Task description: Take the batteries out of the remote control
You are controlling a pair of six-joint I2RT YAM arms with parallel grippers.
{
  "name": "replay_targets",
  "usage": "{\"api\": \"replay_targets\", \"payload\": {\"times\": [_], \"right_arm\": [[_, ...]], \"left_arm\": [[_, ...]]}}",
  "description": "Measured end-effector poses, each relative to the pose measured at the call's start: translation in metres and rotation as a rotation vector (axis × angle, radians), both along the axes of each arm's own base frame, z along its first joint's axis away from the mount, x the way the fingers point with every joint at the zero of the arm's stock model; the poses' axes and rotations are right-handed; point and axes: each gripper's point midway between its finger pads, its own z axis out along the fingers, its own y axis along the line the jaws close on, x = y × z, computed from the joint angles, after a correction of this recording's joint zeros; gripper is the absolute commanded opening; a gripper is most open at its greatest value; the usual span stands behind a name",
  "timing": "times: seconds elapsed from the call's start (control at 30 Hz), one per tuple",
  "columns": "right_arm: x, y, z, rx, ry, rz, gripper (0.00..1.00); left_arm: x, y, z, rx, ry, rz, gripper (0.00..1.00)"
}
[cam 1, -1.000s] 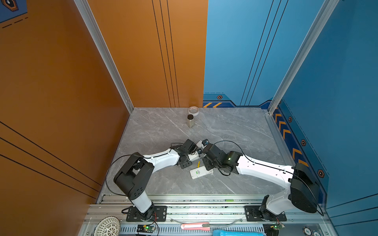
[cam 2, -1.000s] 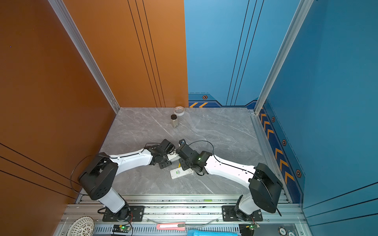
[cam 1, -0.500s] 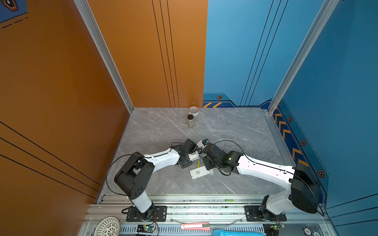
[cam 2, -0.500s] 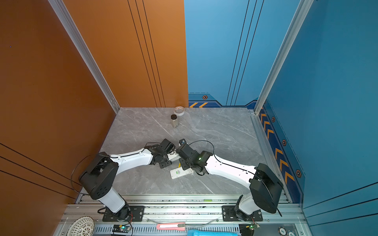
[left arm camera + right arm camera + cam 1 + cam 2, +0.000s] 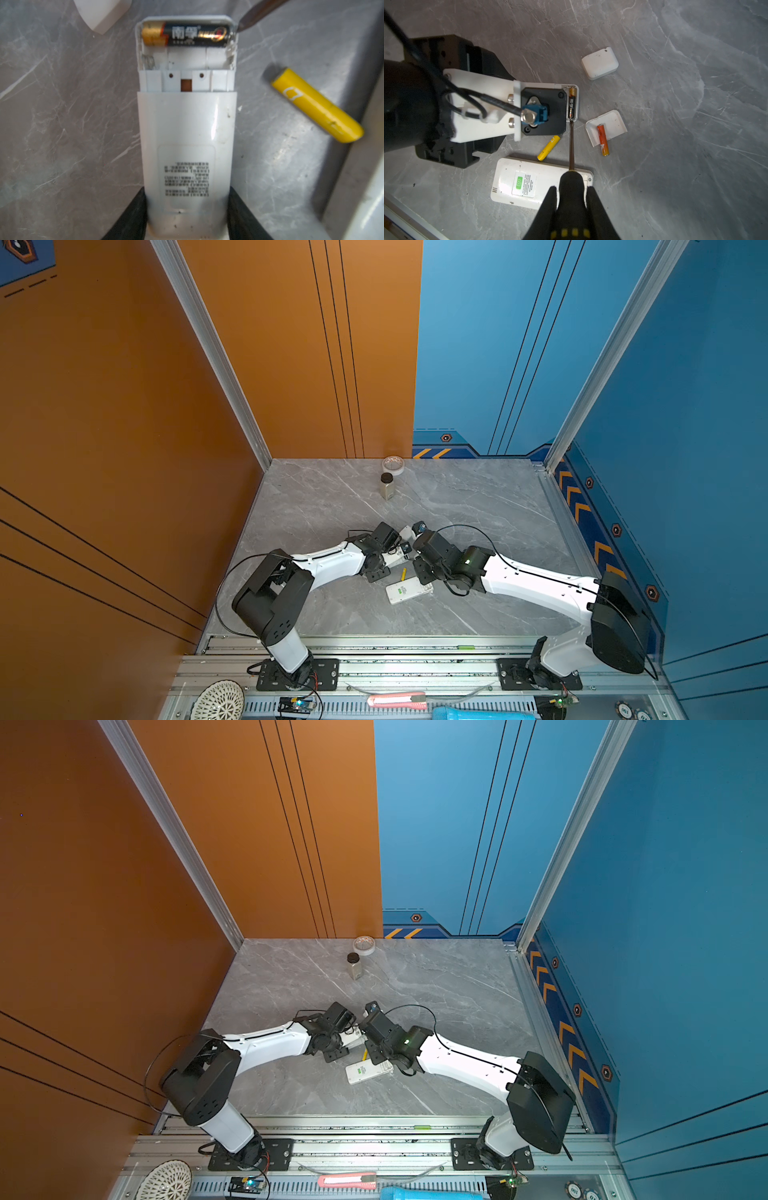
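The left jaws clamp the remote [image 5: 187,128] by its sides, its bay open with a black cell [image 5: 187,34] in the end slot. The right jaws are closed on the screwdriver [image 5: 572,143], whose tip sits at that cell's end. Best to work the tip under the end and lever up gently, with the clamp firm so nothing skids. The yellow cell [image 5: 315,106] lies loose on the counter [image 5: 675,104] just beside the remote, the orange cell [image 5: 602,140] rests on a cover [image 5: 614,122], and a second remote [image 5: 529,182] lies below the right jaws, crowding the pry.
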Motion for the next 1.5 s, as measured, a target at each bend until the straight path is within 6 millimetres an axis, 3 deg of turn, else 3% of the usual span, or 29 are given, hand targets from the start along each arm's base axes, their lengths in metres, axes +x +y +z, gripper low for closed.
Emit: {"api": "replay_targets", "payload": {"times": [0.4, 1.5], "right_arm": [[0.0029, 0.0011, -0.0084, -0.017, 0.016, -0.004, 0.0], [0.0041, 0.0031, -0.0052, -0.003, 0.02, -0.001, 0.0]], "left_arm": [[-0.0009, -0.0018, -0.0005, -0.008, 0.007, -0.005, 0.0], [0.0023, -0.0016, -0.0004, -0.011, 0.009, -0.005, 0.0]]}}
